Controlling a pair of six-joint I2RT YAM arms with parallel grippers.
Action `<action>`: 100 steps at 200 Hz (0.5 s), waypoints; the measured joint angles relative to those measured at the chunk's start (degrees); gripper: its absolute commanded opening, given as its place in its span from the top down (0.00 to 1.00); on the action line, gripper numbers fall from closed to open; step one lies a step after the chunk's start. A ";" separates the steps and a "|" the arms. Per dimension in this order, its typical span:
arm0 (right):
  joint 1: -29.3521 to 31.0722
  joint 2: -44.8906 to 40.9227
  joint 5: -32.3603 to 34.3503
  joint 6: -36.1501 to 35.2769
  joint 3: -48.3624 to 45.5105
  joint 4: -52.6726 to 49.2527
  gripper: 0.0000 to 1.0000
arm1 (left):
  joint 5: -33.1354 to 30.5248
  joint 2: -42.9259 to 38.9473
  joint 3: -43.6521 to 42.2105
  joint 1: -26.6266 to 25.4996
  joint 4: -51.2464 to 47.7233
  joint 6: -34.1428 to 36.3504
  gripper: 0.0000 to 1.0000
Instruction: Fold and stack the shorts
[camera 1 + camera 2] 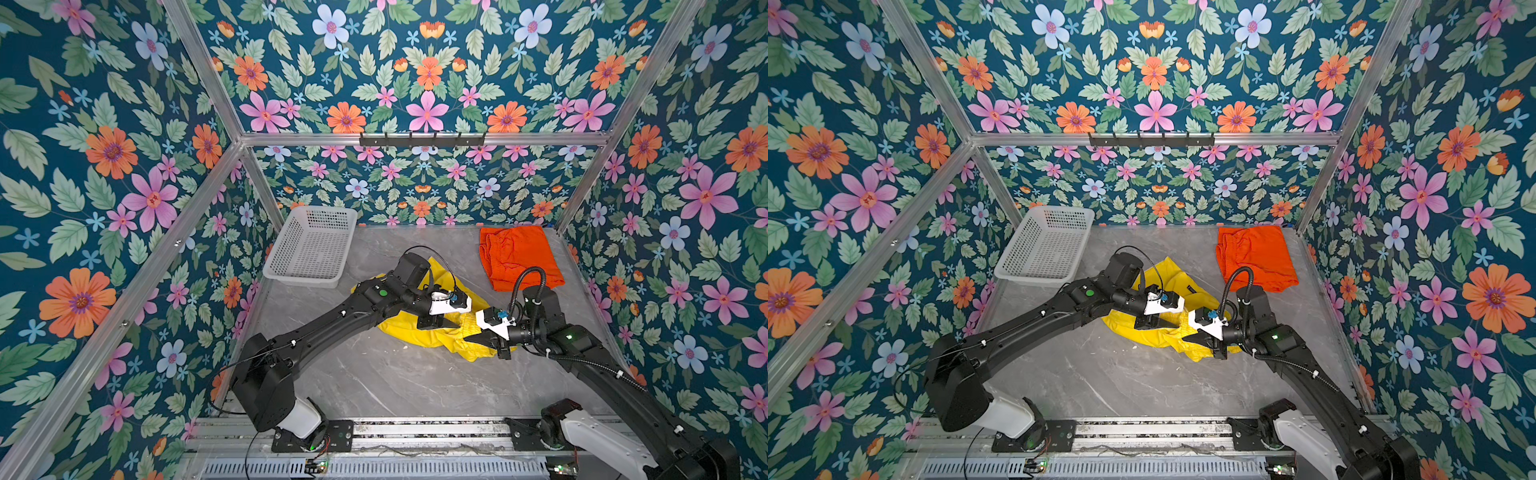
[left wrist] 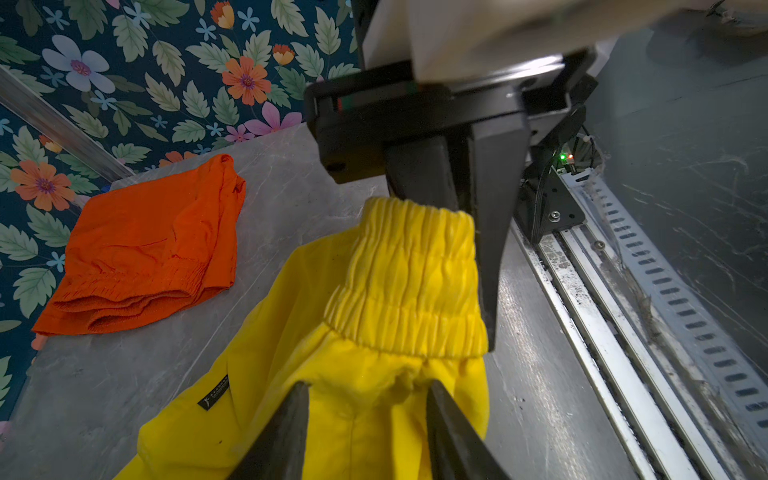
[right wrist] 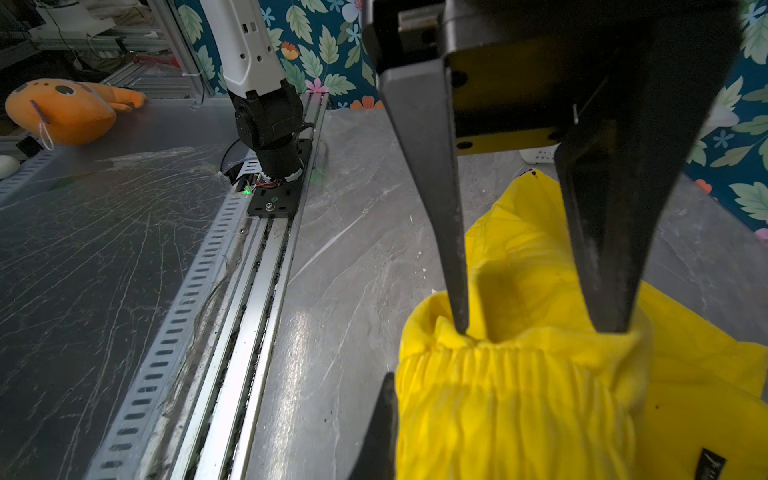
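The yellow shorts lie crumpled mid-table with both grippers at their elastic waistband. My left gripper is open, its fingers straddling a bunch of yellow fabric just below the waistband. Facing it, my right gripper is shut on the waistband's end; in the right wrist view one finger shows and yellow cloth hides the other. The orange shorts lie folded at the back right.
A white perforated basket stands at the back left. A metal rail with both arm bases runs along the table's front edge. Bare grey tabletop lies in front of the yellow shorts. Floral walls enclose three sides.
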 measured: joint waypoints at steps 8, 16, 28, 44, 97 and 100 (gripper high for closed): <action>0.15 0.00 0.24 -0.20 0.20 -0.24 1.00 | 0.15 0.44 0.39 -0.13 -0.04 0.20 0.52; 0.22 0.00 0.37 -0.42 0.24 -0.48 1.00 | 0.33 0.83 0.66 -0.26 -0.22 0.57 0.53; 0.39 0.00 0.68 -0.72 0.26 -1.20 1.00 | 0.39 1.66 1.42 -0.57 -1.22 1.53 0.53; 0.46 0.00 0.81 -1.31 0.28 -1.51 1.00 | 0.50 2.86 2.62 -0.81 -2.95 2.73 0.55; 0.46 0.09 1.18 -2.29 0.28 -1.99 1.00 | 1.29 7.30 8.70 -1.20 -11.10 7.02 1.00; 0.48 0.02 1.20 -2.29 0.20 -1.90 1.00 | 1.36 7.43 8.98 -1.20 -11.52 7.02 1.00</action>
